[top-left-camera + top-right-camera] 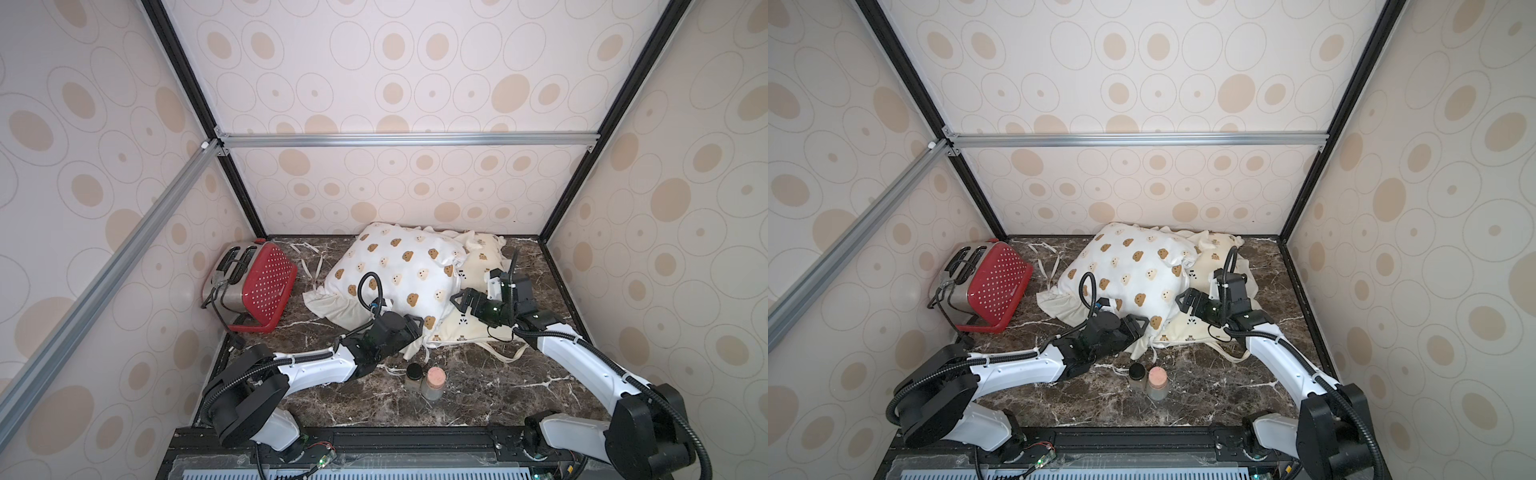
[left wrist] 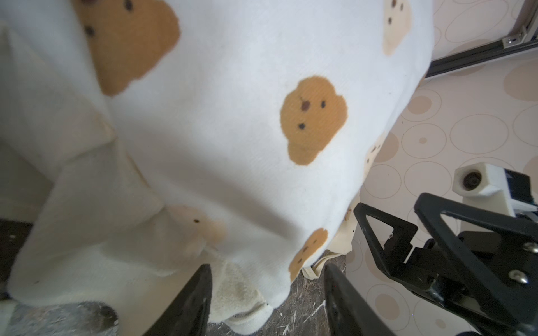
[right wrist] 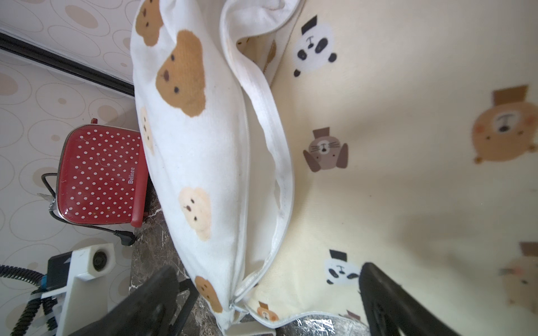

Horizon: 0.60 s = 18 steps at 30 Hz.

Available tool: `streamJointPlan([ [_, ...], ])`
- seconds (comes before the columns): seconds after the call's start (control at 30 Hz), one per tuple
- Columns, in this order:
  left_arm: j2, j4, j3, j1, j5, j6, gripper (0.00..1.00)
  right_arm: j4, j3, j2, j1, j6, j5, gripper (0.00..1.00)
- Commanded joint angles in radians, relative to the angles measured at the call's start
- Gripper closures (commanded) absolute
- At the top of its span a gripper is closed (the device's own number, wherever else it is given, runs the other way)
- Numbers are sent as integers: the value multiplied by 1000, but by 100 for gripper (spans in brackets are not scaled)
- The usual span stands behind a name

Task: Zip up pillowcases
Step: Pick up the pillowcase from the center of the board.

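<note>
The black front rail [image 1: 395, 439] carries both arms; just beyond it, on the dark veined marble tabletop [image 1: 478, 399], stand a dark-lidded clear jar [image 1: 414, 375] and a pink-lidded clear jar [image 1: 434, 381]. Past them the left gripper [image 1: 417, 330] straddles the near corner of the white stuffed pillowcase printed with brown and cream bear faces [image 1: 399, 266]; its wrist view shows the jaws part-way apart, one finger against the ruffled cloth, a gap at the other, so nothing is pinched. The right gripper [image 1: 457, 305] is spread wide at that pillowcase's side, above the cream-yellow pillowcase with small bears and pandas [image 1: 484, 253] on which the white one partly lies; the white zip [image 3: 263, 122] gapes along this edge, its closed end, with what looks like the slider, between the fingers. Farther left sits the red white-dotted toaster [image 1: 266, 286]. The step in hand, I judge, is anchoring the corner; next the left should clamp firmly and the right pinch the slider and draw it along.
</note>
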<state>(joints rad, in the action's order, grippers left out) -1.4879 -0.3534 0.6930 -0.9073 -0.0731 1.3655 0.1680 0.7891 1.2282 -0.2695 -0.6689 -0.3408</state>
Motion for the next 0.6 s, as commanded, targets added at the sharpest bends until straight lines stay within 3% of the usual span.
streamJointPlan([
  [0.0, -25, -12, 20, -14, -24, 29, 39, -11, -4, 1, -5, -8, 4, 0],
  [0.23, -77, -47, 43, -21, -53, 45, 43, -9, -3, -2, -6, -5, 16, 0],
  [0.57, -170, -101, 80, -27, -101, 57, 59, 6, 16, 5, -5, 2, 26, 0],
])
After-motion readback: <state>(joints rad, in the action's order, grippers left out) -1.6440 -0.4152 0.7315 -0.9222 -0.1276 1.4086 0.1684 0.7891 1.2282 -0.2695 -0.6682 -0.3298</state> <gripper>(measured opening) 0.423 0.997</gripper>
